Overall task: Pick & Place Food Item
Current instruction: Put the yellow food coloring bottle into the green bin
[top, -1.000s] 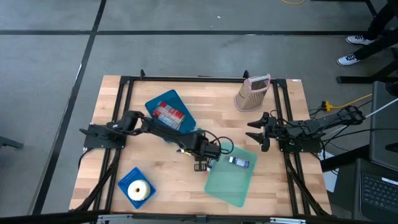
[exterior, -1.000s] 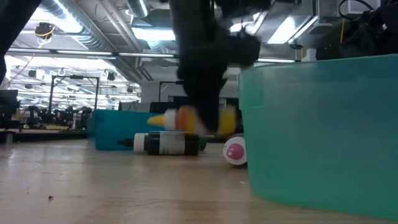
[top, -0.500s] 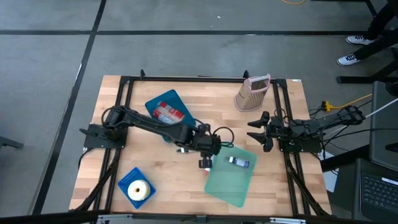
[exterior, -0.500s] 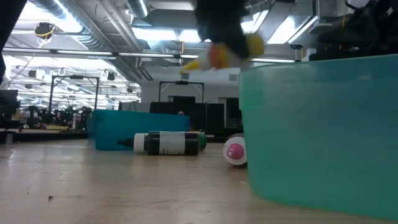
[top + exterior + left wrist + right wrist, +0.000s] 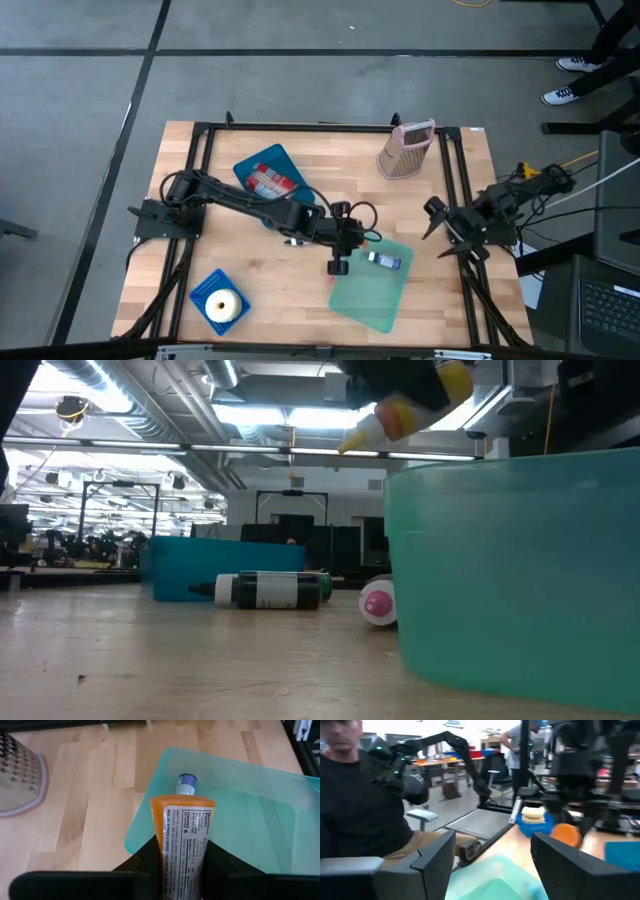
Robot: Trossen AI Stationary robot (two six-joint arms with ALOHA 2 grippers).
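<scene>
Orange bottle (image 5: 183, 845) now above teal bin (image 5: 260, 815)

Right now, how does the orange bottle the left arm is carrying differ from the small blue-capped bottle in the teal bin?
The orange squeeze bottle with a white label is gripped in the left pincer and held above the translucent teal plastic bin; the small blue-capped bottle lies loose on the bin's floor. The orange bottle looks larger. Both sit over the same bin.
</scene>
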